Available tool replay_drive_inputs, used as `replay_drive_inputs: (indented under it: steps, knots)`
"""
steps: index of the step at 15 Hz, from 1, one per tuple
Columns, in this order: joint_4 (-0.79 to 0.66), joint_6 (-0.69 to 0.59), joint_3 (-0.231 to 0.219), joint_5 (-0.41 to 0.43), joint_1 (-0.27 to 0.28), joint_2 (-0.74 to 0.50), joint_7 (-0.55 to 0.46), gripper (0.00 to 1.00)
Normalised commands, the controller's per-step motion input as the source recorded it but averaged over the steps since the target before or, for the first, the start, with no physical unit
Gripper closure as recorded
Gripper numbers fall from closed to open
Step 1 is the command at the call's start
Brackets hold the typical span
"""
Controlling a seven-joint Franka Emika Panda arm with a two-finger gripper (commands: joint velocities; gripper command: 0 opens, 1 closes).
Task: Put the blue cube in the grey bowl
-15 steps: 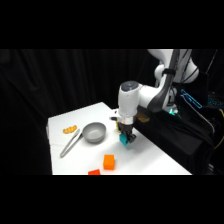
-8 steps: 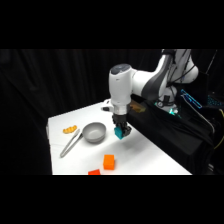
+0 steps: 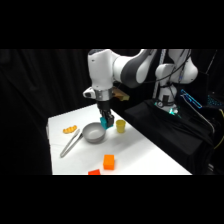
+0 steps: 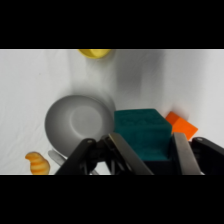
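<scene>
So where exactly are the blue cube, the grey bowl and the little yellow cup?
blue cube (image 4: 142, 134): wrist view, its front face between the end effector's fingers.
grey bowl (image 3: 93, 133): side view, its inside.
yellow cup (image 3: 120, 125): side view, its side wall.
</scene>
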Motion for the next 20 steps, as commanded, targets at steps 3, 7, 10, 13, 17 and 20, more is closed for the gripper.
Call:
replay_drive_inputs:
  steps: [3,7,10,13,17,20]
  knots:
    - [0.45,-0.16,-0.011,0.09,-0.138,0.28,-0.21,0.74]
    - [0.44,-0.17,-0.026,0.115,-0.111,0.3,-0.19,0.74]
    - [0.35,-0.18,-0.021,0.14,-0.098,0.22,-0.2,0.74]
    - [0.27,-0.16,-0.015,0.162,-0.09,0.17,-0.2,0.74]
    - [0.2,-0.14,-0.017,0.163,-0.072,0.13,-0.18,0.74]
    - [0.14,-0.12,-0.005,0.167,-0.057,0.1,-0.18,0.74]
